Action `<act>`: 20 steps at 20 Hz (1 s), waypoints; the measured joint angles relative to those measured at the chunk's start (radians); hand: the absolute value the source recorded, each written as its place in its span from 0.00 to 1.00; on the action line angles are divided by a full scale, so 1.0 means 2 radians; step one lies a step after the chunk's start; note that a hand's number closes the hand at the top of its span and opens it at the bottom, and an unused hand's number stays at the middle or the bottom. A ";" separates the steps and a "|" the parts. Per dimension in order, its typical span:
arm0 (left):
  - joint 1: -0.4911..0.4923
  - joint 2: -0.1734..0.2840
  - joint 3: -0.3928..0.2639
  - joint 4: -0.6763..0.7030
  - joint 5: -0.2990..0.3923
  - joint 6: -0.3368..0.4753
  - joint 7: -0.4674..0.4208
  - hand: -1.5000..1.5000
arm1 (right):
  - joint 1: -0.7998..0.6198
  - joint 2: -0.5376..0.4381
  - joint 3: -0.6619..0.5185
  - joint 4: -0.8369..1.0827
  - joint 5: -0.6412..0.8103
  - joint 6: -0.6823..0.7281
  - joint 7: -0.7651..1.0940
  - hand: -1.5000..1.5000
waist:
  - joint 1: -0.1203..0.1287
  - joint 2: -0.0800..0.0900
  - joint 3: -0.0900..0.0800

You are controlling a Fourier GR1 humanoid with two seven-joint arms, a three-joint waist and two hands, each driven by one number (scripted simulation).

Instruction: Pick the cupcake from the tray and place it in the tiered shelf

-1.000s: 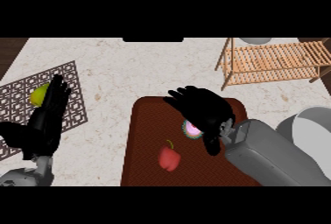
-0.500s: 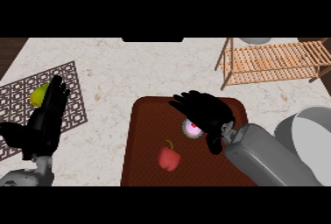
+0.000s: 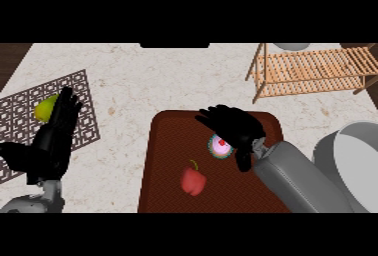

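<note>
On the near brown tray [image 3: 166, 150]: 1 cupcake [image 3: 219, 145] and 1 red pepper [image 3: 193, 181]. Right hand [image 3: 233, 127] over the cupcake, fingers starting to curl. Left hand [image 3: 55, 137] at the left, fingers straight, resting. 1 yellow-green fruit [image 3: 45, 107] on 1 lattice mat [image 3: 22, 112]. 1 wooden shelf [image 3: 314, 70] far right.

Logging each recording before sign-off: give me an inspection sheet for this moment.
Surface: pale speckled counter.
Job's things: cupcake on the dark red tray; wooden tiered shelf at the far right, nothing seen on it.
Clutter: red pepper on the tray; yellow-green fruit on a patterned mat; grey pot at the right edge.
Robot hands: right robot hand over the cupcake, fingers curling; left robot hand open, resting at left.
Cables: nothing seen.
Surroundings: nothing seen.
</note>
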 measured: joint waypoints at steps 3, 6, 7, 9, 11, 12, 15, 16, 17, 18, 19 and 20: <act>-0.001 -0.008 0.003 0.003 -0.010 -0.003 -0.003 0.50 | 0.002 0.016 -0.006 0.020 0.019 -0.011 -0.017 0.00 | 0.000 0.000 0.000; 0.003 -0.009 0.016 0.002 -0.010 -0.015 -0.001 0.50 | 0.005 0.031 -0.016 0.039 0.039 -0.017 -0.032 0.00 | 0.000 0.000 0.000; 0.010 -0.010 0.017 -0.006 -0.012 -0.018 0.001 0.50 | 0.004 0.035 -0.021 0.039 0.043 -0.012 -0.033 0.00 | 0.000 0.000 0.000; 0.007 -0.014 0.021 -0.003 -0.016 -0.023 0.002 0.50 | 0.003 0.041 -0.030 0.053 0.054 -0.012 -0.043 0.00 | 0.000 0.000 0.000; 0.007 -0.012 0.029 -0.008 -0.014 -0.030 0.007 0.50 | 0.002 0.054 -0.030 0.078 0.066 -0.018 -0.047 1.00 | 0.000 0.000 0.000; 0.002 -0.015 0.031 -0.001 -0.016 -0.030 0.005 0.50 | 0.005 0.057 -0.030 0.081 0.073 -0.018 -0.048 1.00 | 0.000 0.000 0.000; -0.002 -0.021 0.033 0.000 -0.020 -0.034 0.009 0.50 | 0.006 0.054 -0.026 0.088 0.091 -0.012 -0.066 1.00 | 0.000 0.000 0.000; 0.000 -0.021 0.035 -0.005 -0.021 -0.035 0.012 0.50 | 0.007 0.056 -0.022 0.090 0.100 -0.020 -0.071 1.00 | 0.000 0.000 0.000; 0.002 -0.017 0.040 -0.014 -0.016 -0.040 0.019 0.50 | 0.004 0.056 -0.021 0.101 0.106 -0.034 -0.083 1.00 | 0.001 -0.001 0.000; 0.003 -0.022 0.040 -0.007 -0.017 -0.041 0.011 0.50 | 0.006 0.057 -0.018 0.105 0.116 -0.050 -0.089 1.00 | 0.001 -0.001 0.000; 0.005 -0.024 0.038 -0.011 -0.021 -0.040 0.014 0.50 | 0.003 0.057 -0.019 0.109 0.122 -0.060 -0.097 1.00 | 0.001 -0.001 0.000; 0.007 -0.026 0.038 -0.015 -0.024 -0.038 0.018 0.50 | 0.008 0.056 -0.019 0.105 0.128 -0.072 -0.103 1.00 | 0.001 -0.001 0.000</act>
